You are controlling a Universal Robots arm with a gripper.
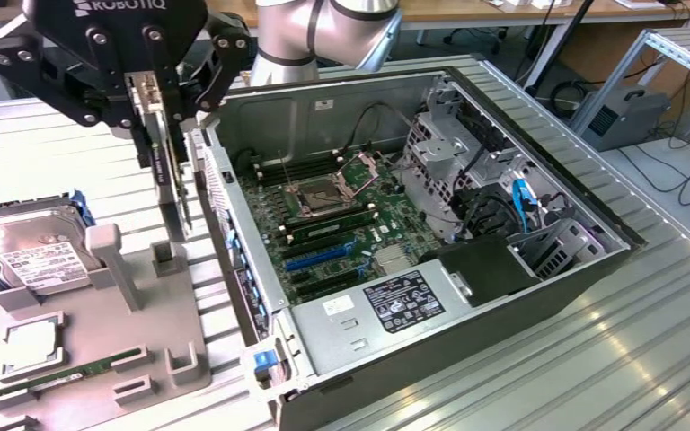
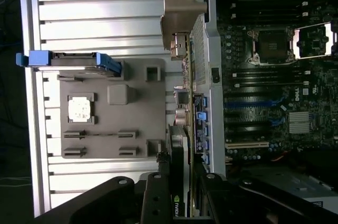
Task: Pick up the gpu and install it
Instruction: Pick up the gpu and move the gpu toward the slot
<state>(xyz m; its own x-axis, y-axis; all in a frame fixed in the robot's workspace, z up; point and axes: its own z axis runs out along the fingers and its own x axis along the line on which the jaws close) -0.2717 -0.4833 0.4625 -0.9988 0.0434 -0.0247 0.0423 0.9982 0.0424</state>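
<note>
We see the arm coming down from above, hand [image 1: 163, 97] pointing straight down and clenched on the top edge of the gpu [image 1: 169, 180]. The gpu hangs upright and edge-on, thin and flat, over the gap between the grey plastic holder [image 1: 141, 332] and the computer case. It sits just beside the computer case [image 1: 585, 260], outside its perforated metal wall. In the wrist view the gpu [image 2: 178, 150] runs along that wall between the black fingers [image 2: 156, 192]. The case lies open-topped, with the green motherboard [image 1: 333, 220] and its long slots exposed and open room above. A silver hard drive [image 1: 28, 256] sits well apart on the holder. The desk [image 1: 645, 359] is ribbed metal.
</note>
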